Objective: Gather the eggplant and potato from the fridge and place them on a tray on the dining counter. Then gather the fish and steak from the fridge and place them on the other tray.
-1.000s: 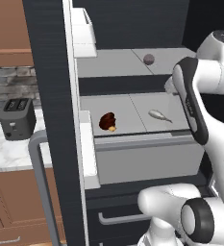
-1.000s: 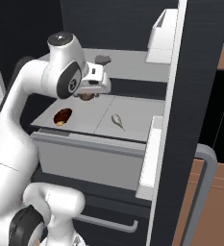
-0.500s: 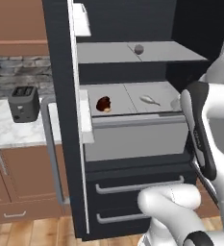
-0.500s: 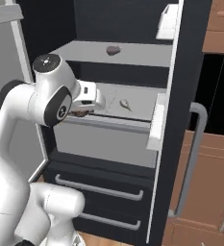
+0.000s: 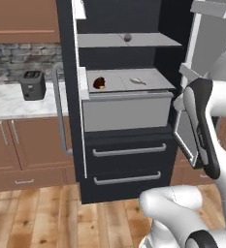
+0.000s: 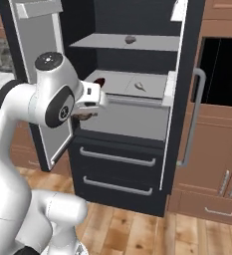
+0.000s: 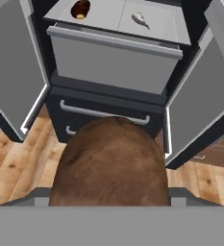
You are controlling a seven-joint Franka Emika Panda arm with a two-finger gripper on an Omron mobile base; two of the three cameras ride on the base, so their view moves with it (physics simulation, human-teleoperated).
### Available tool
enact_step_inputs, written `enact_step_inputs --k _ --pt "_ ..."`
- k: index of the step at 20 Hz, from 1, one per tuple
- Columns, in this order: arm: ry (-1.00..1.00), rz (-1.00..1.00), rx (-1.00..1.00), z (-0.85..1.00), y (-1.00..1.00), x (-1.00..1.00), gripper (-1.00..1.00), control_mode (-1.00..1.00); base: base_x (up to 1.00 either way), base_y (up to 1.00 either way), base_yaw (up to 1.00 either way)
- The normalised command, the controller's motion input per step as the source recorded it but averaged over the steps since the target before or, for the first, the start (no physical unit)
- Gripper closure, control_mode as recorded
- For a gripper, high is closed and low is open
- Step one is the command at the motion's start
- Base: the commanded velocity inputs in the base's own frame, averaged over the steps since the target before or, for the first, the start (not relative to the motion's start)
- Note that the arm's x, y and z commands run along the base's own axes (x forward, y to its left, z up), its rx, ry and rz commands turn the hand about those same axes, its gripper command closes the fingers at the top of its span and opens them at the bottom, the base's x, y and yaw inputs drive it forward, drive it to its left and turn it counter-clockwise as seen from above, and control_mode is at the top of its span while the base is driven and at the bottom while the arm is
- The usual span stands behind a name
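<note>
Two doors of the fridge (image 5: 129, 189) stand open ahead of your gripper (image 6: 85, 115), whose jaws are closed around a brown potato (image 7: 111, 163) that bulks large in the hand view. Beyond the potato, on the grey shelf (image 7: 156, 26) above the fridge's two drawers, you have the fish (image 7: 140, 18) lying to the right and the steak (image 7: 80, 8) to the left, well apart.
</note>
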Motion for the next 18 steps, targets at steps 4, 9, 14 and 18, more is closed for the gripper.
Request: enact_step_inputs --k 4,9,14,18 --pt "0.0 0.0 0.0 0.0 0.0 0.0 1.0 1.0 -1.0 0.0 0.03" --pt "0.0 0.0 0.0 0.0 0.0 0.0 1.0 1.0 -1.0 0.0 0.06" --pt "0.0 0.0 0.0 0.0 0.0 0.0 1.0 1.0 -1.0 0.0 0.08" --pt "0.0 0.0 0.0 0.0 0.0 0.0 1.0 1.0 -1.0 0.01 0.09"
